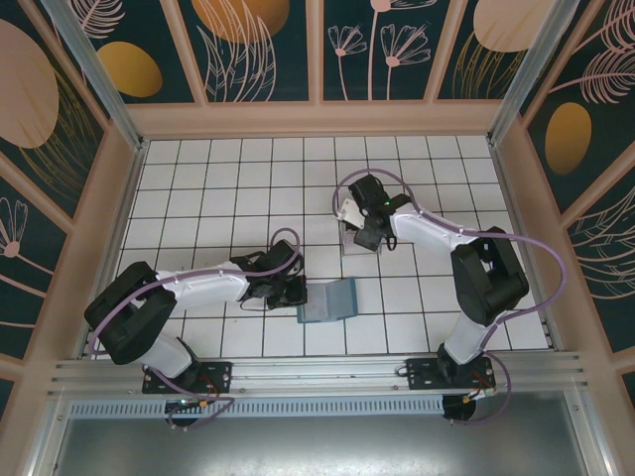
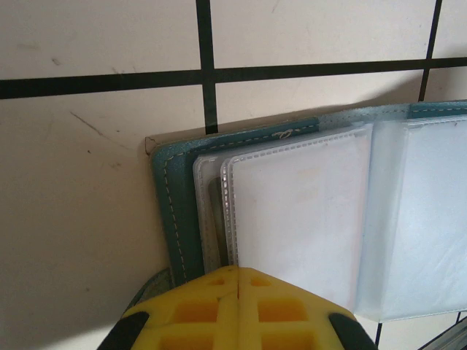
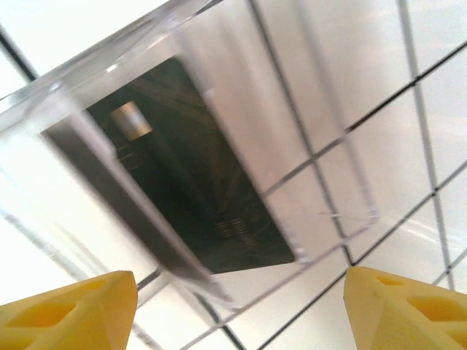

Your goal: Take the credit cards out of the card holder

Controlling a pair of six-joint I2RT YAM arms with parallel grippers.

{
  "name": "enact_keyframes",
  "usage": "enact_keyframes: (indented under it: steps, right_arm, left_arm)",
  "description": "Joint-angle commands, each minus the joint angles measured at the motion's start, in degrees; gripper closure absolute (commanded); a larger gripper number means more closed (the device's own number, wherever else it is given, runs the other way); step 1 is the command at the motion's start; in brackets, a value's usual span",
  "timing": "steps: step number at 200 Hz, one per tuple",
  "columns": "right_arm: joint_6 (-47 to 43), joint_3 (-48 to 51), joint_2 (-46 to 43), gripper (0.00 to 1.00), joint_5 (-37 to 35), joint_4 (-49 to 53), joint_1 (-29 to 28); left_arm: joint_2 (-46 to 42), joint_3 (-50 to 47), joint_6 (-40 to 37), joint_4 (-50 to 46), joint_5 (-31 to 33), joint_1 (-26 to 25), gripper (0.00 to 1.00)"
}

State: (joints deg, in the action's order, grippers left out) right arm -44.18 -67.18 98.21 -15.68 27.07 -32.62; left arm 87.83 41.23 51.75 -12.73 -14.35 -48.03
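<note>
- The left end effector, fingers pressed together, rested on one edge of the open card holder. The holder's pale sleeves spread just ahead of it.
- The right end effector, fingers apart, hovered over a dark card in the clear tray. The holder lay behind it, toward the bases.

Card holder: one panel cut off at view's edge; left edge partly hidden under left gripper. Frosted sleeves: contents unreadable. Dark card blurred; clear tray runs off view.
</note>
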Motion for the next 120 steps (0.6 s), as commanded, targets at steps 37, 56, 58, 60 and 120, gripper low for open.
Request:
enact_keyframes:
  steps: [37,56,58,60,120]
  right_arm:
    - [3.3,-0.9,-3.2,0.25,-5.8,-4.2,0.0]
    - [5.9,-0.7,-4.7,0.25,-5.8,-3.4,-0.5]
    - [6.1,-0.7,-5.0,0.25,-5.8,-3.2,-0.6]
    - [6.5,-0.7,-5.1,0.25,-5.7,-3.1,-0.7]
    - [22.9,-1.2,-12.4,0.28,-2.8,0.3,-5.5]
  left_arm:
    - [-1.5,-0.7,-0.1,-1.3,0.8,-0.3,0.99]
    - [-1.5,-0.8,-0.2,-1.2,1.0,-0.2,0.99]
    - [-1.5,-0.8,-0.2,-1.2,1.0,-0.2,0.99]
    - [-1.6,-0.8,-0.2,-1.2,1.1,-0.2,0.99]
    - [-4.2,-0.9,-0.4,-0.6,3.4,-0.3,0.99]
